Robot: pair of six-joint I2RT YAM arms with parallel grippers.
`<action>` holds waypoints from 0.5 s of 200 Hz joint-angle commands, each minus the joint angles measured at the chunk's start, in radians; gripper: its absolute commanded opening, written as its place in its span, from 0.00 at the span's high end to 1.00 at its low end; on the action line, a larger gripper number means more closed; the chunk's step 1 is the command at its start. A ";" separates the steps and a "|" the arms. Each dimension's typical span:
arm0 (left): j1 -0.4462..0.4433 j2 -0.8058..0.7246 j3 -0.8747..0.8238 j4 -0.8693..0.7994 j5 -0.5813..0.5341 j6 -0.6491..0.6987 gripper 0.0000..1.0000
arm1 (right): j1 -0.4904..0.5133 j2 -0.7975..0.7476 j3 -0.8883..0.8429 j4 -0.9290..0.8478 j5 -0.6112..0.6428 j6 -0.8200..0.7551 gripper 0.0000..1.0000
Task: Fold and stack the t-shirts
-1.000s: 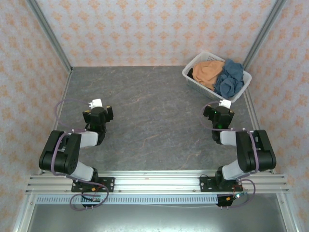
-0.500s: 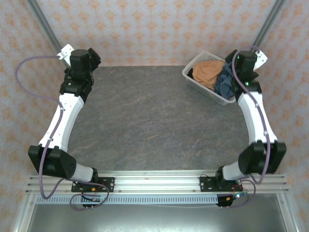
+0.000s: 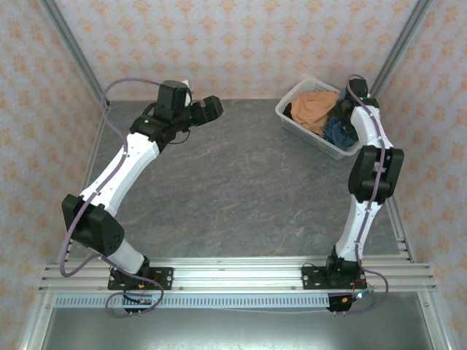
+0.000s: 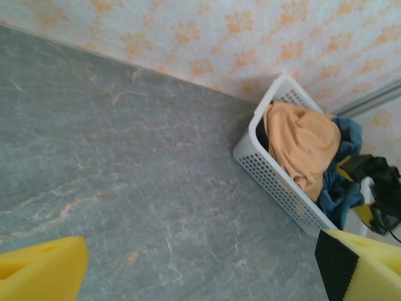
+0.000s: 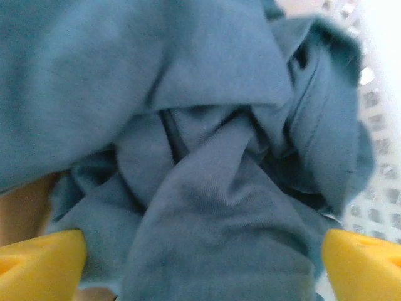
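While both t-shirts sit crumpled inside the basket (image 3: 312, 137), expect limp, light cloth: no stiffness, drapes and stretches, grips well on foam pads, nothing fragile. Blue shirt (image 5: 207, 188) fills the basket's half nearest the right arm. Orange shirt (image 3: 314, 108) fills the other half, and the two are pressed together. Right fingers (image 5: 37, 260) hang wide open just over the blue heap in the basket, with cloth between them but nothing pinched. Left fingers (image 4: 37, 269) are also wide open and empty, well away from the basket over bare worktop (image 3: 241, 189). Best hold looks like the raised twisted fold mid-heap. A deep grab risks snagging orange cloth or the basket lattice.
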 commanded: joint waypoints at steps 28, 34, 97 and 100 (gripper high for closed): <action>-0.008 -0.051 0.000 -0.069 -0.001 0.012 0.07 | -0.010 0.099 0.122 -0.056 -0.030 0.038 0.42; -0.007 -0.055 0.000 -0.078 -0.007 0.015 0.07 | -0.010 0.092 0.125 -0.050 -0.022 0.041 0.57; -0.007 -0.088 -0.018 -0.150 -0.098 0.027 0.09 | 0.055 -0.252 0.118 0.095 0.172 0.011 1.00; -0.007 -0.086 -0.018 -0.154 -0.101 0.028 0.09 | 0.060 -0.266 0.127 0.094 0.181 0.006 1.00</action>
